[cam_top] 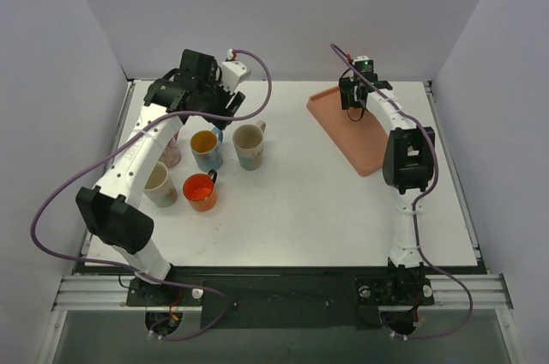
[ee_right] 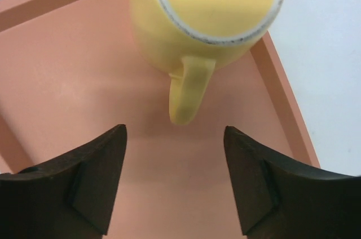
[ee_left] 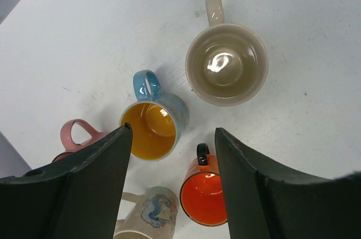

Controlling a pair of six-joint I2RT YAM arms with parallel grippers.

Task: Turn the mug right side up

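Observation:
A yellow mug (ee_right: 192,13) stands upside down on the salmon tray (ee_right: 73,81), base up, its handle (ee_right: 189,89) pointing toward my right gripper (ee_right: 175,132). That gripper is open and empty, hovering above the tray just short of the handle. In the top view the right gripper (cam_top: 353,111) hangs over the tray's far end (cam_top: 343,136) and hides the mug. My left gripper (ee_left: 172,132) is open and empty, high above a group of upright mugs; it shows in the top view (cam_top: 221,113) left of centre.
Upright mugs at the left: beige (cam_top: 249,145) (ee_left: 227,63), blue with yellow inside (cam_top: 206,149) (ee_left: 152,129), orange (cam_top: 200,191) (ee_left: 203,197), cream with a blue print (cam_top: 159,184) (ee_left: 152,213), pink (cam_top: 171,149) (ee_left: 76,137). Grey walls surround the white table (cam_top: 309,209).

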